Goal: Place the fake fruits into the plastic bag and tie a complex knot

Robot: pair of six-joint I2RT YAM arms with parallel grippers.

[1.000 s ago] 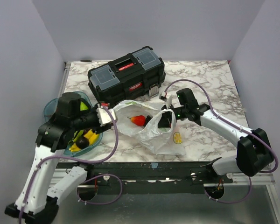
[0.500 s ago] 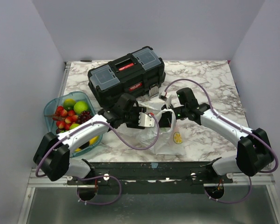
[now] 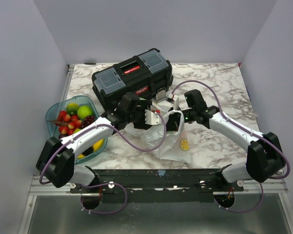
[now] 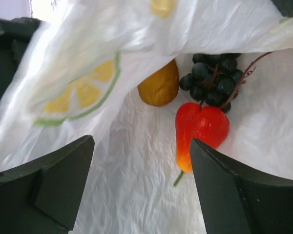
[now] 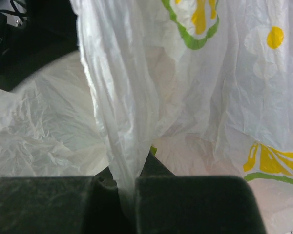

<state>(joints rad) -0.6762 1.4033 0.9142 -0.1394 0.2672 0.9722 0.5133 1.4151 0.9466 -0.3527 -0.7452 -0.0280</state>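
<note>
The plastic bag (image 3: 173, 144) stands at the table's front middle, printed with lemon slices. My right gripper (image 3: 178, 118) is shut on a bunched fold of the bag's rim (image 5: 127, 146) and holds the mouth up. My left gripper (image 3: 153, 117) hangs over that mouth, open and empty, its dark fingers (image 4: 53, 180) wide apart. Below it, inside the bag (image 4: 127, 195), lie a red fruit (image 4: 200, 126), a yellow-orange fruit (image 4: 159, 85) and a dark grape bunch (image 4: 215, 78). More fake fruits (image 3: 74, 118) sit in the teal tray (image 3: 52, 113) at the left.
A black toolbox (image 3: 132, 78) with grey-blue lids stands right behind the bag and both grippers. The teal tray sits at the table's left edge. Purple cables loop off both arms. Bare marble shows at the far right.
My left arm swung from over the tray to the bag's mouth, and its jaws have spread wider. The right gripper kept its hold on the bag's rim.
</note>
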